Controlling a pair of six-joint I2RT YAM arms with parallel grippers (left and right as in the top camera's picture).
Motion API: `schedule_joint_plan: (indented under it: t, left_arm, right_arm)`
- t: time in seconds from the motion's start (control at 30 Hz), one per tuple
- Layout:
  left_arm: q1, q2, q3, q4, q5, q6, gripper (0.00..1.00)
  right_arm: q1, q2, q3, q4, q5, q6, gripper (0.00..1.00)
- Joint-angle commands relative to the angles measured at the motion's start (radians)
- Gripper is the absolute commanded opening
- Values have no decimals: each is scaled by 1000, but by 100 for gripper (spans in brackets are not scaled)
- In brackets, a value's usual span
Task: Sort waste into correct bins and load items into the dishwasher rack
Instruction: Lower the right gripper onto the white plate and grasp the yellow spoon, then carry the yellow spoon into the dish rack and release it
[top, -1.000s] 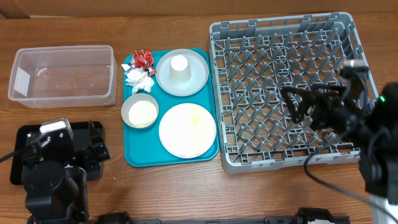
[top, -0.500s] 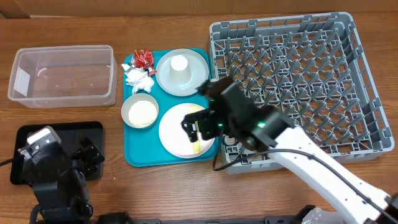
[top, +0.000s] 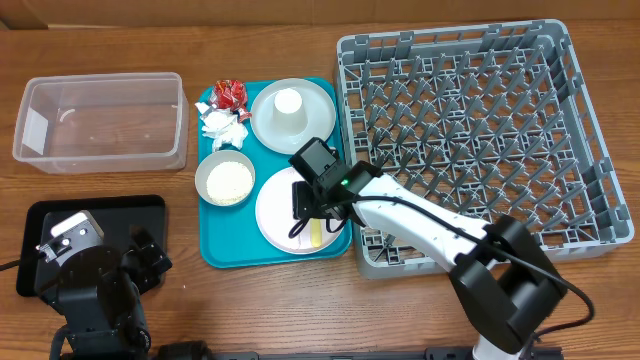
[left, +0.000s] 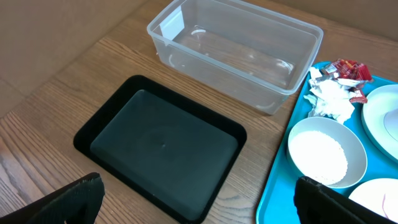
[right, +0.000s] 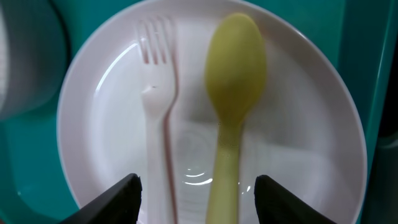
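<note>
1. Overhead: dishwasher rack (top: 470, 130) fills the rt side, no dishes in it that I can see, so loading isn't started.
2. Teal tray (top: 215, 250) sits just left of the rack, w/ the white plate (top: 275, 215) at its near rt corner.
3. Left gripper (left: 205, 199) hangs wide open and empty over the black tray (left: 161, 146).
4. Right gripper (top: 305, 205) is low over the plate. Wrist cam shows jaws parted, nothing pinched.
5. Risk: the jaws straddle both yellow spoon (right: 227, 118) and white fork (right: 163, 124). Closing here could grab both, or shove them together and catch neither. The plate looks slick, so a handle could skid out.
6. Spoon lies flat on the plate, just rt of the fork in the wrist view. Long axis runs top-to-bottom of that view, bowl pointing away, handle toward the fingers.
7. Fork lies parallel, tines pointing the same way.
</note>
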Motion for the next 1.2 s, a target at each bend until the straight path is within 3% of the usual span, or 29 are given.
schedule_joint_plan:
  t: [0.0,0.17,0.2,0.53,0.67,0.9,1.17]
  left_arm:
    - [11,4,18,0,1,-16,100]
    - [11,4,18,0,1,-16,100]
    - [11,4,18,0,1,-16,100]
    - [11,4,18,0,1,-16,100]
    - [11,4,18,0,1,-16,100]
    - [11,4,18,0,1,-16,100]
    - [11,4,18,0,1,-16,100]
  right_arm:
    - [4,38,18,8,37,19,58]
    - [5,82,18,9,34,26,52]
    - [5,90,18,12,34,26,45]
    - [5,120,32,16,34,25,19]
    - [6,118,185,-159,96,-9,11]
    - [9,76,488,-429,135,-63,10]
    - [-59,-58,539,-498,143,-154,10]
